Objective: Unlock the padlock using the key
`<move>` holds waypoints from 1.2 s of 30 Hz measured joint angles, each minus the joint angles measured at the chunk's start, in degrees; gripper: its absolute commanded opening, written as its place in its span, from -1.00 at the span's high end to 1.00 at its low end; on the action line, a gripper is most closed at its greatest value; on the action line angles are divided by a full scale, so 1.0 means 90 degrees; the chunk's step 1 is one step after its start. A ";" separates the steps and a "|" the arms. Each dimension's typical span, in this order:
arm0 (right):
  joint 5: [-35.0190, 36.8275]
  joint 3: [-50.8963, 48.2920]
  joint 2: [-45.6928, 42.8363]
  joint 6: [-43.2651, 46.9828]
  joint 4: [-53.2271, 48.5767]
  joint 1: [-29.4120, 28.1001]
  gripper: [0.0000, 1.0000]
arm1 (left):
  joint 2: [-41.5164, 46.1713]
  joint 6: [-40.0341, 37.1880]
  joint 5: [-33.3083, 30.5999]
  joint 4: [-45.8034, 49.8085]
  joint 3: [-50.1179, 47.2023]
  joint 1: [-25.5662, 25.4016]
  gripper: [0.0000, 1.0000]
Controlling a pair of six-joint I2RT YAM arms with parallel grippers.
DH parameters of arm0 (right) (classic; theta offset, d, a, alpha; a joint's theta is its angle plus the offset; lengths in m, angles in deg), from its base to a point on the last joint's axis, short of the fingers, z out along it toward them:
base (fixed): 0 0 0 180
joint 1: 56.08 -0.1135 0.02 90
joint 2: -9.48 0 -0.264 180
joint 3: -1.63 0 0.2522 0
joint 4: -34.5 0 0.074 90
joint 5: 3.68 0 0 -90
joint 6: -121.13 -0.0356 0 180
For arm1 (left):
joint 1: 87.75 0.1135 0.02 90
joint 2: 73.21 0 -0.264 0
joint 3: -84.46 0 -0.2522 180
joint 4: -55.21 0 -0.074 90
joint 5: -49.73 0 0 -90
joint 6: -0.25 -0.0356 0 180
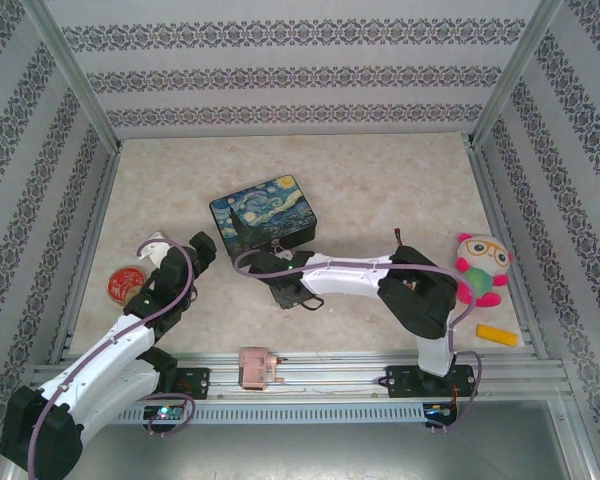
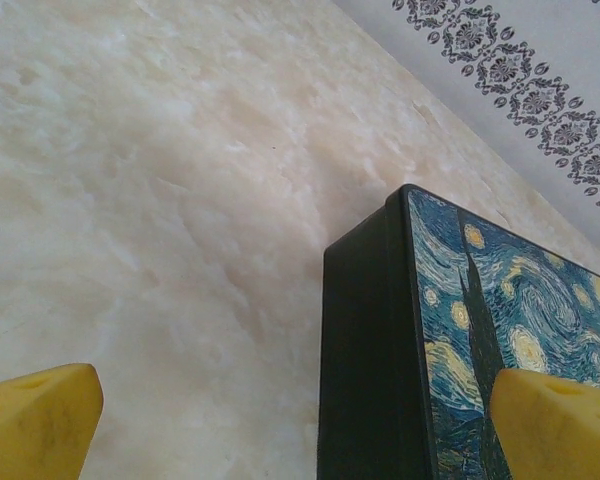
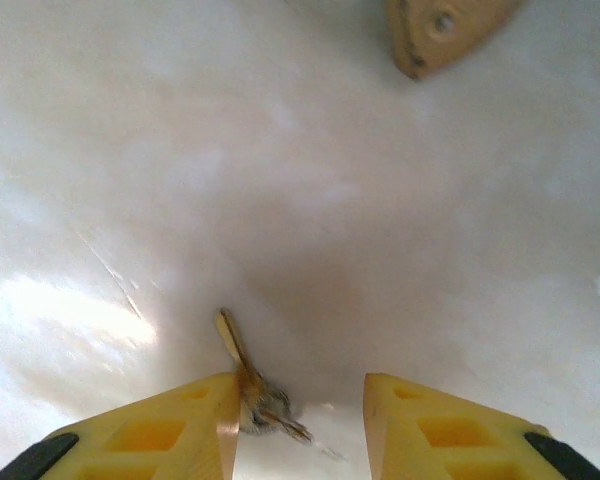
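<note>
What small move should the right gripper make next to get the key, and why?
Probably close the right gripper gently on the key. Its jaws stand open, low over the table, and the key lies in the gap, close beside one finger, so closing should pinch it.

The blurred key (image 3: pixel 252 385) is half hidden behind a pincer finger (image 3: pixel 170 430).
</note>
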 measured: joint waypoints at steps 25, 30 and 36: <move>-0.1834 -0.0964 -0.0840 0.0364 0.0792 0.0750 0.24 | -0.0182 -0.0073 0.0364 -0.0007 0.0061 0.0002 -0.99; -0.1974 -0.0933 -0.0561 0.0442 0.0852 0.0809 0.24 | -0.0187 -0.0073 0.0367 -0.0007 0.0061 0.0002 -0.99; -0.2055 -0.0889 -0.0527 0.0512 0.0865 0.0835 0.28 | -0.0245 -0.0073 0.0364 -0.0010 0.0068 0.0002 -0.99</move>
